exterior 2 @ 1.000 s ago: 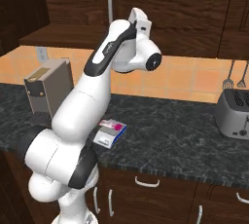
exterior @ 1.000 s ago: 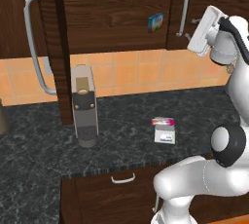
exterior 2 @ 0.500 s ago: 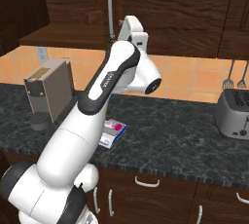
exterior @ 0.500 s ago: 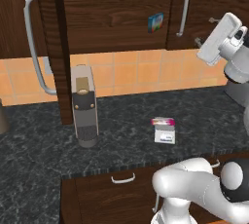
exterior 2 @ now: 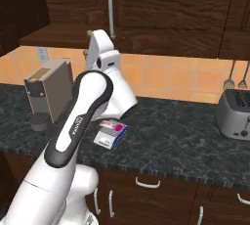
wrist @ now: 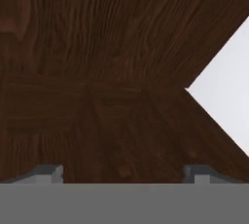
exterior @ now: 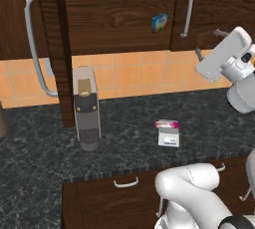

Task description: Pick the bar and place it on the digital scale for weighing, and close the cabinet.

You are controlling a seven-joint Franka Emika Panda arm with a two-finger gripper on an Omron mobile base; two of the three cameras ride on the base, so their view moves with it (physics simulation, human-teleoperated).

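Observation:
The pink-and-white bar lies on the small white digital scale on the dark counter. The dark brown cabinet hangs above. Its left door stands swung out towards me, showing its long pale handle. My gripper is raised high, right of the scale and well above it, pointing up at the cabinet. In the hand view, dark wood sits close, and the gripper is open with nothing between its fingertips.
A tall grey-and-tan coffee machine stands on the counter beside the open door. A blue-green box sits up at the cabinet. A toaster and hanging utensils are at the right. Drawers run below.
My hand has moved right and down, away from the cabinet front, and the arm has folded differently. The bar stays on the scale. The left door has not moved.

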